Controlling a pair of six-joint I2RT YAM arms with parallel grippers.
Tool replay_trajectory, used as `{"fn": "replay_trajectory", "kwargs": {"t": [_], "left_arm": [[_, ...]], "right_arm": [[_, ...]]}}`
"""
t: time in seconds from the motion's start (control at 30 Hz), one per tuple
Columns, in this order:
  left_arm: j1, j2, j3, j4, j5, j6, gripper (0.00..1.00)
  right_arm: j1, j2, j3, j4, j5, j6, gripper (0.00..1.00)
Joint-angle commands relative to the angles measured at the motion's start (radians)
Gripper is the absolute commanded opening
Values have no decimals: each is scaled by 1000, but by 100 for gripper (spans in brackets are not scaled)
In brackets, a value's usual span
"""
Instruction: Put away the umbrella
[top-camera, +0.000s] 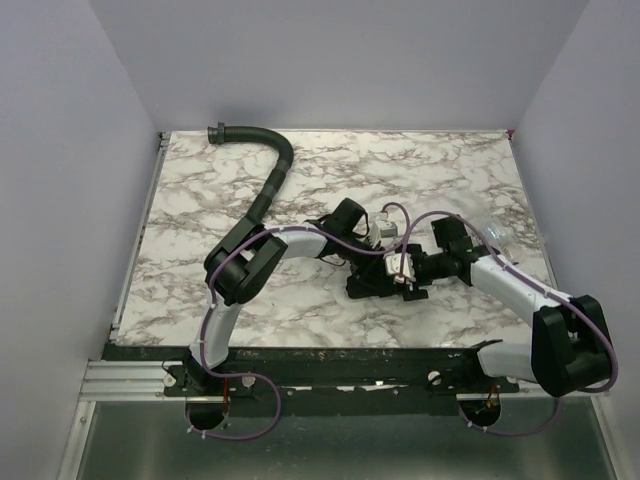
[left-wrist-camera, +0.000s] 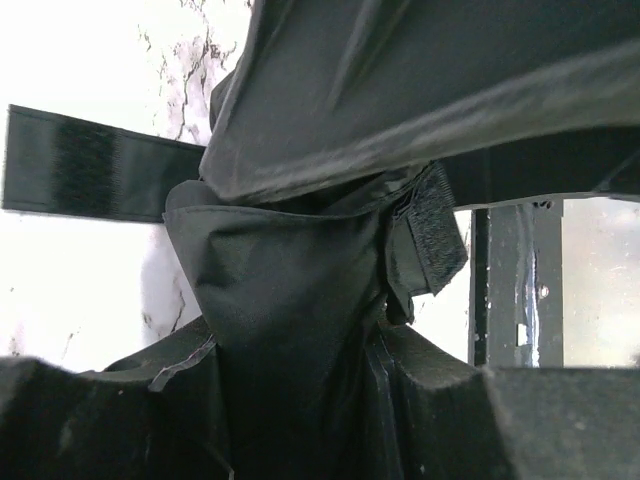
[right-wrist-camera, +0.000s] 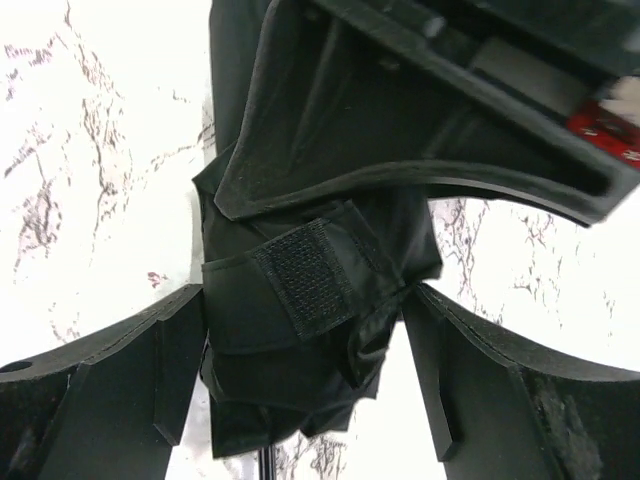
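The umbrella (top-camera: 372, 287) is a short black fabric bundle lying on the marble table between my two wrists. In the left wrist view the fabric (left-wrist-camera: 290, 300) fills the gap between my fingers, pinched narrow; my left gripper (left-wrist-camera: 295, 410) is shut on it. Its flat black strap (left-wrist-camera: 90, 165) sticks out to the left, and a velcro patch (left-wrist-camera: 435, 225) shows on the right. In the right wrist view the bundle (right-wrist-camera: 290, 350) with its velcro tab (right-wrist-camera: 305, 275) sits between the jaws of my right gripper (right-wrist-camera: 305, 340), which is open. The left finger touches the fabric; a gap shows at the right finger.
A black ribbed curved hose (top-camera: 268, 185) lies at the back left of the marble table (top-camera: 200, 200). The table's dark front rail (top-camera: 330, 355) runs along the near edge. My left gripper's body (right-wrist-camera: 420, 130) hangs over the bundle in the right wrist view.
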Motion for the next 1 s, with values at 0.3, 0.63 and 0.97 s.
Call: {"fn": "replay_trajectory", "kwargs": {"t": [0.3,0.63,0.97], "left_arm": [[-17,153,-98,-134,-158,-49,8],[1,148,-76,-86,-103,-144,10],[54,73,-149,135,-32,-274,25]], "right_arm": [[10,-17,-44,-111,-23,12,96],[148,84,-136,104,203,54,70],[162,111,-123,87,313,95,19]]}}
